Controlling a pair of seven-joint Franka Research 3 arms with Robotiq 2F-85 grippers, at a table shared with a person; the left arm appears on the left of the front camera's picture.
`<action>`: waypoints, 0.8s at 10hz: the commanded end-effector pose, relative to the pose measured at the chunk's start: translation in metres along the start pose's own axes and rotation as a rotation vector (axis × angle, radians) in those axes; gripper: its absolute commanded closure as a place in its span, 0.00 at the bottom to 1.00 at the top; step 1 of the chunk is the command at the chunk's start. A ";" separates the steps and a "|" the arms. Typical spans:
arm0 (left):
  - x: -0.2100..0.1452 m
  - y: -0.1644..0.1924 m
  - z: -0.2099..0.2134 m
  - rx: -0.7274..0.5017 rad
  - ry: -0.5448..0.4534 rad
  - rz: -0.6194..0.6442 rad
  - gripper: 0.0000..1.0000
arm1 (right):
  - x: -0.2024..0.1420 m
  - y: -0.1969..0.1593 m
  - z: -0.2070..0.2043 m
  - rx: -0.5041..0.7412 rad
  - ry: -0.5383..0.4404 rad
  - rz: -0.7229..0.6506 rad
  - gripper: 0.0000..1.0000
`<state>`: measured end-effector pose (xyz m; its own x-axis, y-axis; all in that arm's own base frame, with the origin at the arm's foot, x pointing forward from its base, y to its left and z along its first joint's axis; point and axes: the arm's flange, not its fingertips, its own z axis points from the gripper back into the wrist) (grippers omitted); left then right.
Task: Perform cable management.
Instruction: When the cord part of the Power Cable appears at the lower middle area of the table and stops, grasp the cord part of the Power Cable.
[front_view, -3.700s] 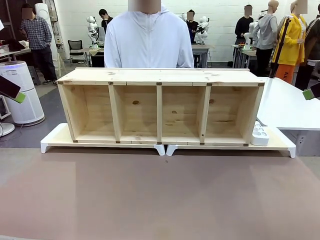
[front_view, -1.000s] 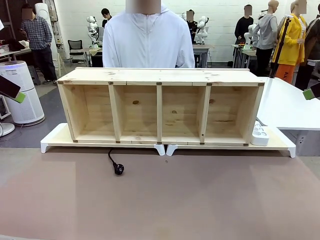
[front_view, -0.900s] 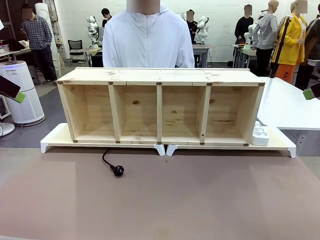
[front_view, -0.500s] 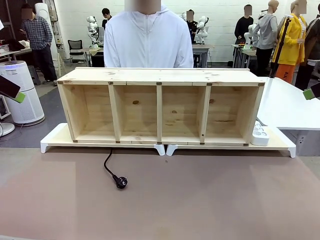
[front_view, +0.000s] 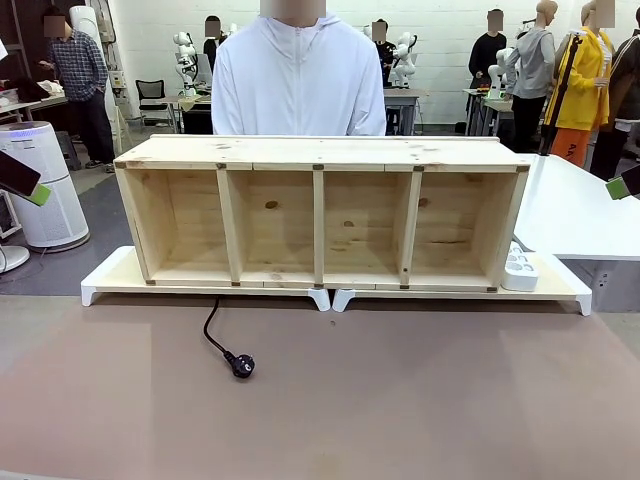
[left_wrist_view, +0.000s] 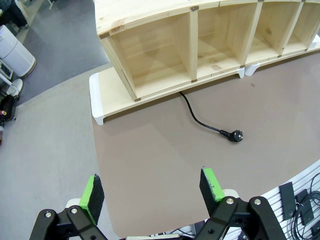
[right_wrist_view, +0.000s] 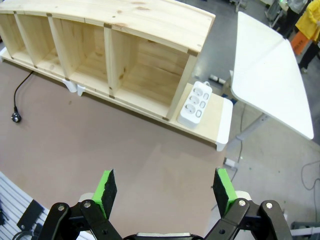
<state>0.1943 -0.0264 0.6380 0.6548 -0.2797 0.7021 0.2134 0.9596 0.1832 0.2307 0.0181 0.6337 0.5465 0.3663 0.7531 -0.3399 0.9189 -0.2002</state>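
The left fingers (left_wrist_view: 92, 192) stood wide apart above the brown counter (left_wrist_view: 150, 165). A black cable (left_wrist_view: 197, 119) trailed from beneath the wooden shelf (left_wrist_view: 150, 30), its plug (left_wrist_view: 235, 135) resting on the counter.

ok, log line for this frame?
thin black power cable: slack on brown tabletop, leads under pale wooden four-bay shelf | round plug: free | left gripper: open, empty | right gripper: open, empty

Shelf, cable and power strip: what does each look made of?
Shelf: pale bare wood, likely pine; knots and grain show, no varnish shine. Cable: matte black, probably a rubber or plastic sheath; it lies in a loose curve. Power strip: smooth white plastic by its look, with moulded sockets.
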 end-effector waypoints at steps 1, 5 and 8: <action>0.002 0.000 -0.001 0.005 -0.010 -0.003 0.00 | 0.002 -0.001 -0.002 -0.003 -0.007 0.000 0.00; 0.002 0.000 -0.001 0.005 -0.010 -0.003 0.00 | 0.002 -0.001 -0.002 -0.003 -0.007 0.000 0.00; 0.002 0.000 -0.001 0.005 -0.010 -0.003 0.00 | 0.013 0.008 -0.005 0.044 0.017 0.061 0.00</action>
<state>0.1943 -0.0264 0.6380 0.6548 -0.2797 0.7021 0.2134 0.9596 0.1832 0.2314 0.0224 0.6334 0.5438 0.3793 0.7486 -0.3535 0.9126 -0.2056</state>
